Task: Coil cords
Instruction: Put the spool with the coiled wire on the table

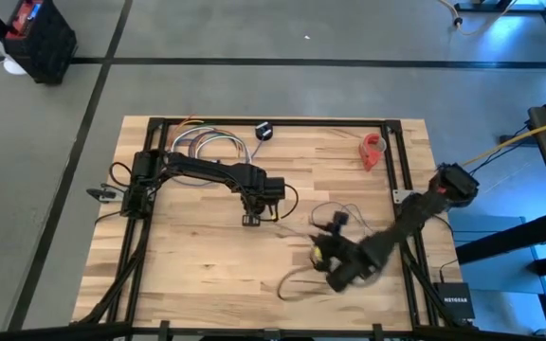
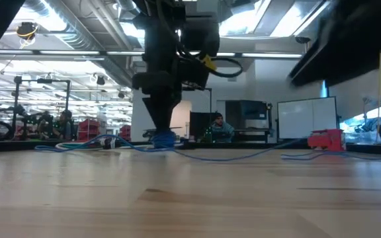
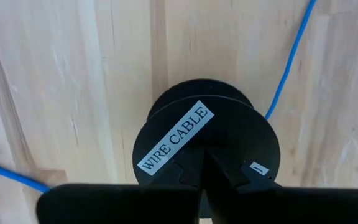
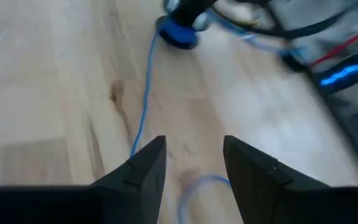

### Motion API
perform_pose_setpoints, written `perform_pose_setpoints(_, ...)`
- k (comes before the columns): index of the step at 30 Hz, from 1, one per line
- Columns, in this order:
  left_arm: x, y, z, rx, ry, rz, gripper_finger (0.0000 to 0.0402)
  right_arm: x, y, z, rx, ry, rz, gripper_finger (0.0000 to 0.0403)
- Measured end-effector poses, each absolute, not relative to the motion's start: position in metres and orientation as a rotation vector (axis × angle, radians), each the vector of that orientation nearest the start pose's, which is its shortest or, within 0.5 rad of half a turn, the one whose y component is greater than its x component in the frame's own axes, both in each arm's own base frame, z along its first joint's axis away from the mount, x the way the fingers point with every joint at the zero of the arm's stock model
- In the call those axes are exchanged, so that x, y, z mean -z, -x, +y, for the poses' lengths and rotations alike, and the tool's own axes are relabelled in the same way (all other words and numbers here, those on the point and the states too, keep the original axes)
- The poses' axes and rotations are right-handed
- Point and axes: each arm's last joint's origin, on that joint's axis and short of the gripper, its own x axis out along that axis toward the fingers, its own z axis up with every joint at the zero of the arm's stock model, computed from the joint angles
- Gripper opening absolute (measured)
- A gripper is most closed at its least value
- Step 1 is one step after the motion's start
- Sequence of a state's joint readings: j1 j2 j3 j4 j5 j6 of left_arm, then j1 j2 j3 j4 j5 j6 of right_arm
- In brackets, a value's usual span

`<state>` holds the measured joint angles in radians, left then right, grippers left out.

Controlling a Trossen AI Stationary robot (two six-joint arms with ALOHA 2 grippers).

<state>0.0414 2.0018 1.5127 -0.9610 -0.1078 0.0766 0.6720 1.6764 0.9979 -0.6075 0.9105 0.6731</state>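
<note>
The cord is a thin blue cable [image 3: 288, 62] running off a black spool [image 3: 204, 124] labelled WIRE CABLE. It trails in slack loops over the table [image 1: 297, 284] [image 2: 243, 157]. My left gripper [image 1: 251, 220] points straight down at the table's middle, shut over the spool [image 2: 164, 139]. My right gripper [image 1: 322, 248] is nearer the front right, tilted down toward the spool [image 4: 178, 31]. It is open [image 4: 194, 162], with the cord [image 4: 143, 93] lying on the wood beneath and between its fingers, untouched. My left gripper comes from above, its shut fingertips [image 3: 207, 177] set on the middle of the spool's top flange [image 3: 185, 134]. The fingers themselves hide the point of contact, so whether they pinch a part or only rest there cannot be told. The spool stands upright, flanges level.
A bundle of multicoloured looped wires [image 1: 207, 142] and a separate black disc [image 1: 263, 131] lie at the far edge. A red object [image 1: 374, 152] stands at the far right. A black frame [image 1: 396, 161] rims the table. People sit in the room behind [image 2: 218, 125].
</note>
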Motion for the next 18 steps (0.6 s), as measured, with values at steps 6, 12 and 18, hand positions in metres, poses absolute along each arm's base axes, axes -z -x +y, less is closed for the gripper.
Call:
perform_pose_setpoints(6,-0.185,-0.387,0.019,-0.06,-0.118,1.445,0.0003,-0.133,-0.276,0.122,0.208,0.074,0.712,0.0161)
perform_pose_setpoints(12,-0.185,-0.386,0.019,-0.061,-0.117,1.447,0.0004,-0.125,-0.293,0.082,0.123,-0.055,0.561,0.0161)
perform_pose_setpoints(18,-0.185,-0.387,0.019,-0.075,-0.102,1.435,0.0004,-0.1,-0.31,0.081,0.05,-0.002,0.64,0.0161)
